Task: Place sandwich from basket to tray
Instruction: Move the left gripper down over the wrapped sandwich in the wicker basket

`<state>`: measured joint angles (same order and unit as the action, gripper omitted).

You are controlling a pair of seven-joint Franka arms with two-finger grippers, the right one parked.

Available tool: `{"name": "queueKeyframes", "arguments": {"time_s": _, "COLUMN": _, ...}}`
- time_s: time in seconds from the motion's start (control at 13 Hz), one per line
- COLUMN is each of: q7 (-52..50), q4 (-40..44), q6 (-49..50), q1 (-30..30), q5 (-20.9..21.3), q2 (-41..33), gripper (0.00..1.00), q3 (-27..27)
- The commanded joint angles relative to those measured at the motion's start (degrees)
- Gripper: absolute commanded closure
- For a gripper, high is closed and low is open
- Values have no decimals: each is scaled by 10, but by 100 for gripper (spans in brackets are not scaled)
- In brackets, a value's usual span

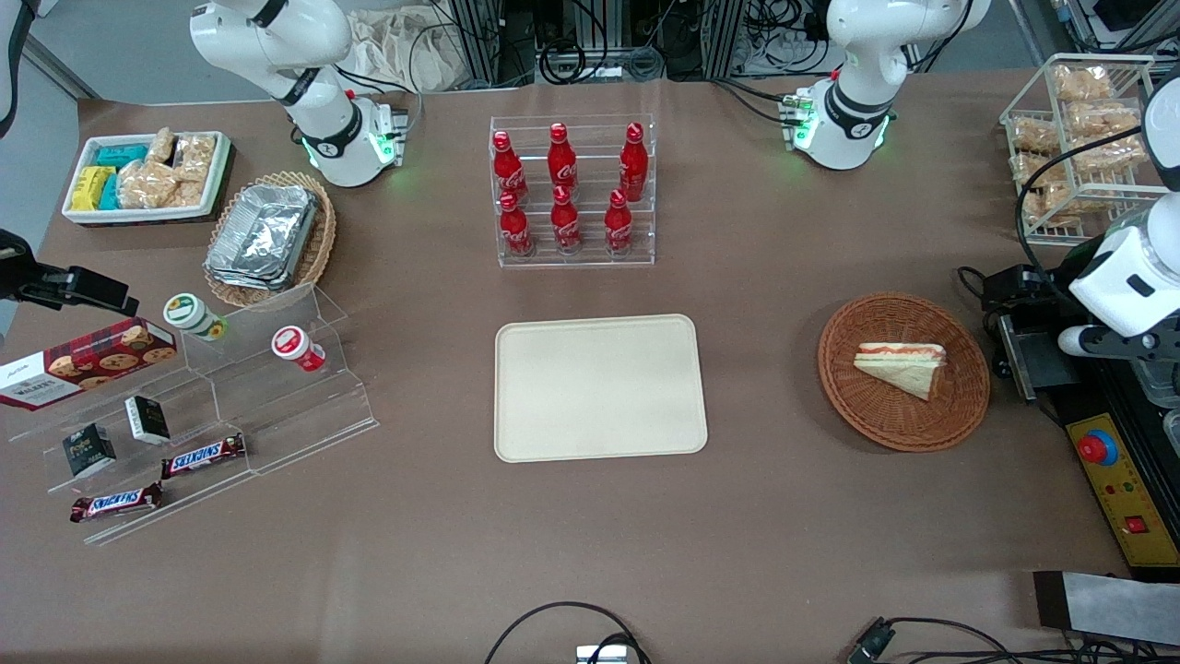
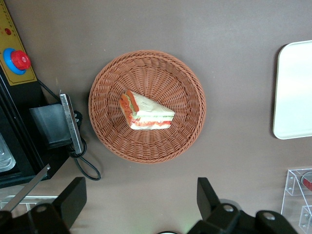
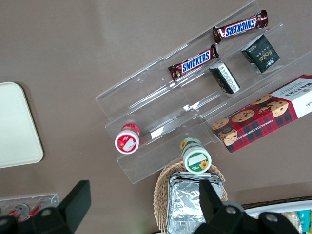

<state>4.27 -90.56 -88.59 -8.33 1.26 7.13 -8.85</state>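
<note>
Presently the sandwich [image 1: 902, 365] lies on its side inside the round reddish-brown basket [image 1: 959, 415], roughly at the basket's centre. Its red-orange and green filling shows along the cut edges, and the pale bread faces upward. The basket stands on the brown table [image 1: 784, 516] toward the working arm's end, well apart from the cream tray [image 1: 599, 387].

The tray sits flat at mid-table, nearer to the front camera than the clear rack of red bottles [image 1: 572, 189]. Its surface carries nothing.

The gripper [image 2: 139, 202] hangs high above the basket, with both fingers [image 2: 73, 197] spread wide and nothing between them. It touches neither the basket [image 2: 187, 122] nor the sandwich [image 2: 146, 112]. In the wrist view the sandwich is seen whole and undisturbed, with one edge of the tray [image 2: 292, 92] also showing.

A black unit with a red emergency button [image 1: 1097, 449] on a yellow panel stands at the table edge near the basket, at the working arm's end. A wire rack of bagged snacks [image 1: 1074, 129] stands farther from the front camera at the same end.

Toward the parked arm's end are an oval wicker basket of foil containers [image 1: 267, 235], a white bin of packaged snacks [image 1: 147, 175], and a clear stepped stand [image 1: 277, 406] holding two Snickers bars [image 1: 203, 455], small cups and a biscuit box [image 1: 88, 362].
</note>
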Motion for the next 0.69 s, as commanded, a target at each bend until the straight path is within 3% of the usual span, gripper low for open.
{"name": "queueKeyframes", "arguments": {"time_s": 0.0, "q7": 2, "q4": 21, "q6": 11, "q1": 3, "q5": -3, "q2": 17, "gripper": 0, "q3": 1}}
{"name": "queueKeyframes", "arguments": {"time_s": 0.31, "q7": -64, "q4": 64, "q6": 9, "q1": 2, "q5": 0, "q2": 73, "gripper": 0, "q3": 1}}
{"name": "queueKeyframes", "arguments": {"time_s": 0.62, "q7": -305, "q4": -56, "q6": -146, "q1": 3, "q5": -4, "q2": 64, "gripper": 0, "q3": 1}}
